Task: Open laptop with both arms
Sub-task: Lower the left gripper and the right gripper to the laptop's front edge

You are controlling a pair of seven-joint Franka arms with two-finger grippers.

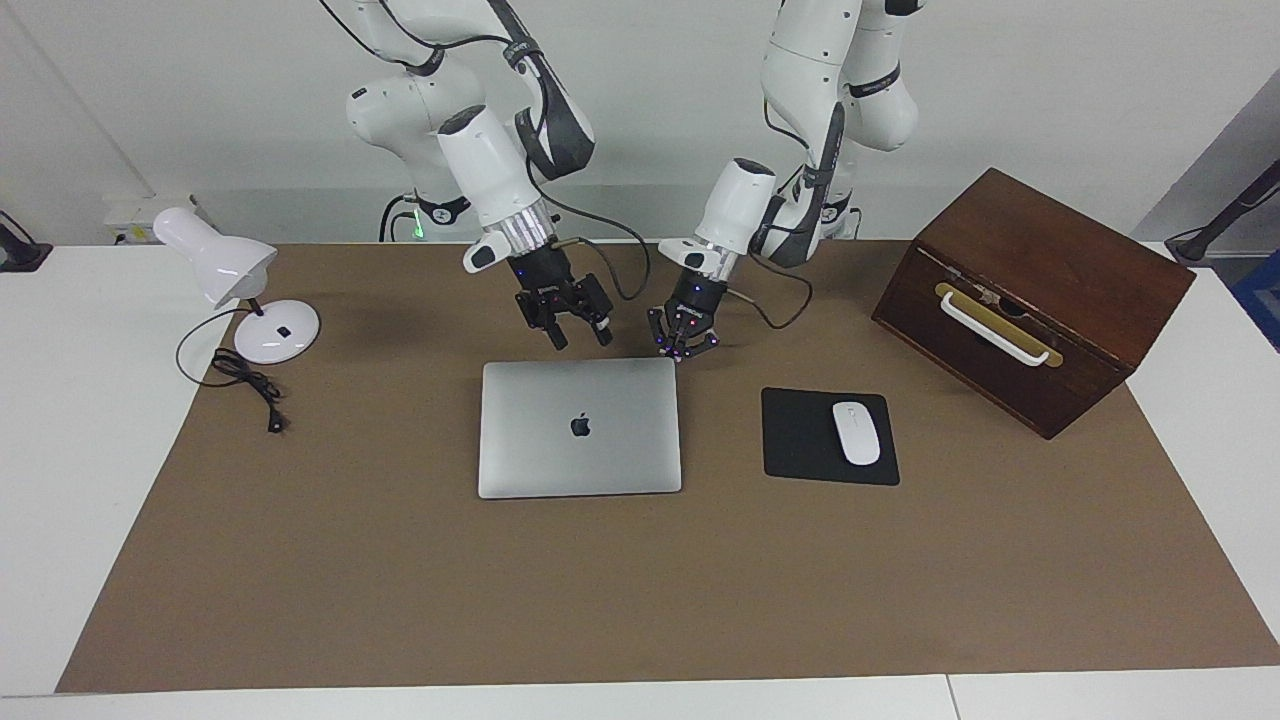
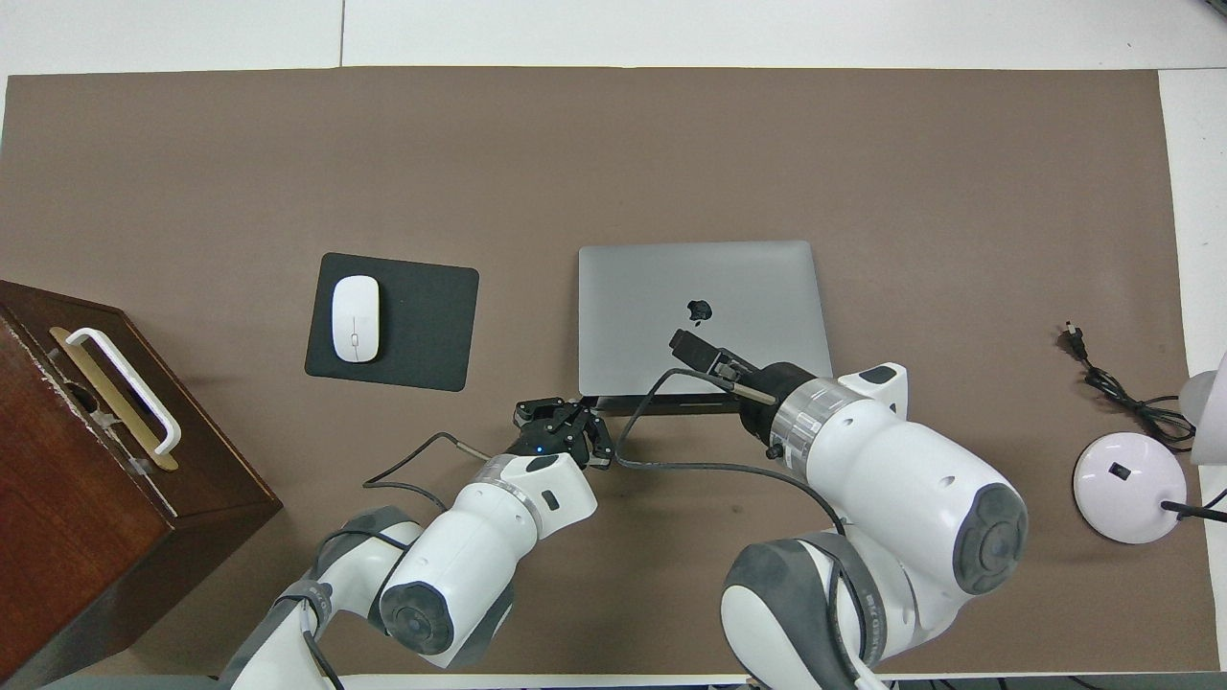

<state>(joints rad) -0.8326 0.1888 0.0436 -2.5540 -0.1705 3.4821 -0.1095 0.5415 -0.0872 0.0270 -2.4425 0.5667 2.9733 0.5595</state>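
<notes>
Laptop (image 1: pixel 580 427) lies slightly open on the surface beside the mouse pad (image 1: pixel 828 437). Left claw (image 1: pixel 682 352), pinched closed and empty, sits at its robot-side corner; right claw (image 1: pixel 576 339), spread open, hovers over that edge. Lifting is all ahead.

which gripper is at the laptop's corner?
The left gripper, at the laptop's corner toward the mouse pad; the right gripper hangs over its robot-side edge instead.

One slightly open silver laptop (image 1: pixel 579 427), one white mouse (image 1: pixel 856 432) on one black mouse pad (image 1: pixel 800 440), one wooden box (image 1: pixel 1030 297) with one white handle (image 1: pixel 992 331), one white desk lamp (image 1: pixel 232 280), two white robot arms, one brown table mat (image 1: pixel 650 590)
</notes>
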